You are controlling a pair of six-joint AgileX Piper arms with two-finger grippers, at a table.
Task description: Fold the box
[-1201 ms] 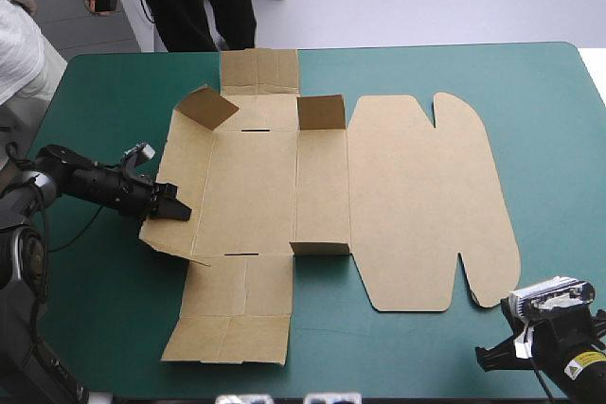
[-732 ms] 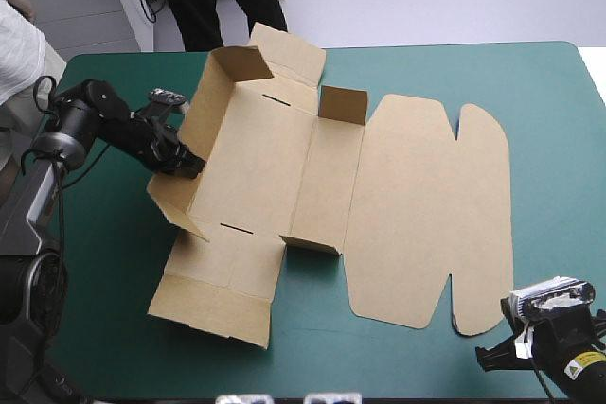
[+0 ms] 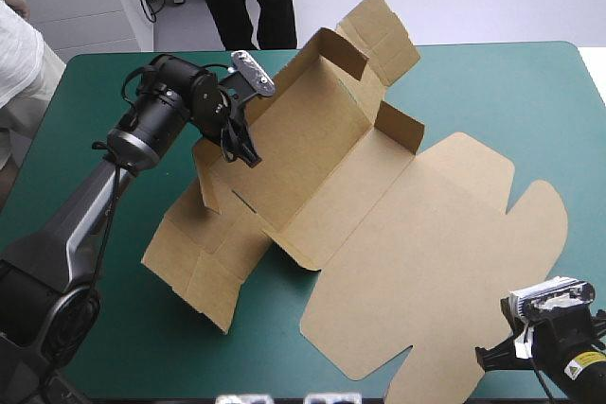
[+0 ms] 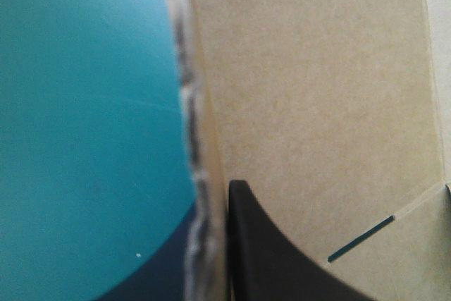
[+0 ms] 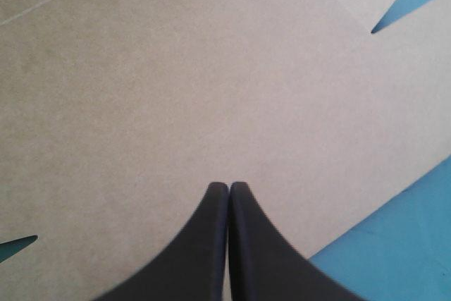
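Observation:
The brown box [image 3: 322,158] lies turned at an angle on the teal-green table [image 3: 530,92], its left side lifted off the cover. Its left wall and far flaps stand up, and the big lid [image 3: 445,253] lies flat toward the near right. My left gripper [image 3: 248,153] is shut on the raised left wall. In the left wrist view one black finger [image 4: 268,252] presses the inner face of the box [image 4: 317,89]; the other finger shows dark on the left of the board's edge. My right gripper [image 3: 490,359] is shut at the near right corner, and its tips [image 5: 229,185] point over the lid [image 5: 176,89].
The lid's near corner [image 3: 417,390] reaches almost to the table's front edge. A near-left flap [image 3: 189,267] rests on the cover. Teal-green cover shows at the far right and at the near left [image 3: 95,328].
My left gripper has swung toward the far side and to the right, lifting the box's left wall. The whole box has turned, and the lid has slid toward my right gripper, which stayed put.

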